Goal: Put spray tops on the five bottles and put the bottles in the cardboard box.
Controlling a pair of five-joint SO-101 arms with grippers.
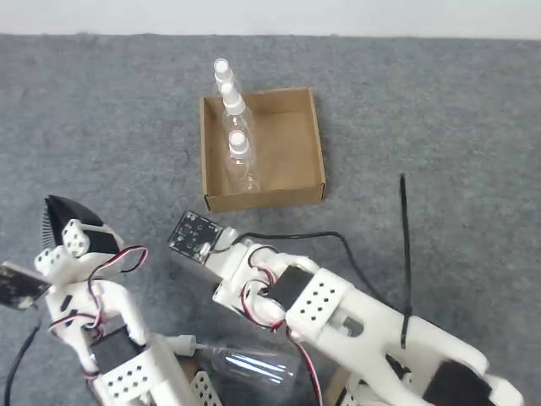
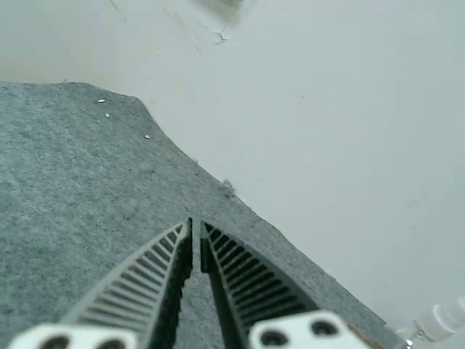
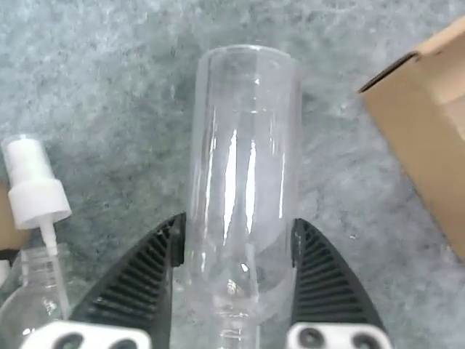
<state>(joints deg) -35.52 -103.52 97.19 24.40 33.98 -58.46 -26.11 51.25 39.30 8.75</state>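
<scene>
The left strip of the cardboard box [image 1: 262,200] is taken up by three capped bottles [image 1: 239,156] in a row, and the right half of its floor is left open from above. The approach to its front wall is crowded by the right gripper [image 3: 238,224], clamped on a clear bottle [image 3: 243,131]. Free carpet [image 1: 110,127] is seen left of the box. On the right, a black cable [image 1: 404,245] is laid across. The gap between the arm bases is blocked by a lying bottle [image 1: 249,364].
</scene>
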